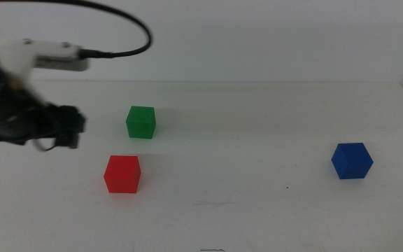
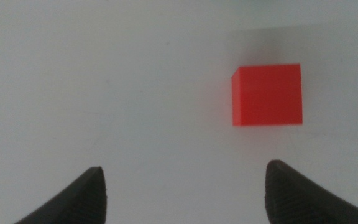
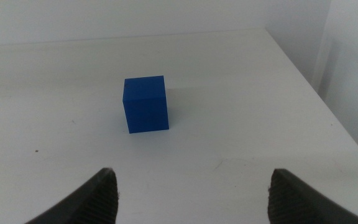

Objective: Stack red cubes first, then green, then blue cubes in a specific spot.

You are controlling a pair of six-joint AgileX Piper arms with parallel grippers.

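Middle view first: the left end effector (image 1: 72,129) hangs over the white surface (image 1: 257,210) at the left, beside the green cube (image 1: 140,122) and above-left of the red cube (image 1: 122,173). The blue cube (image 1: 352,160) sits well apart on the right. The count is one red, one green, one blue, none stacked yet.

Left wrist view: jaws spread wide, nothing between them, and the red cube (image 2: 267,94) lies off toward one jaw rather than centred. The risk is that a descent from here clips a cube edge and shoves it aside.

Right wrist view: the right end effector (image 3: 191,193) waits with wide, empty jaws facing the blue cube (image 3: 145,104), which sits well in from the surface's edges, with open surface around it.
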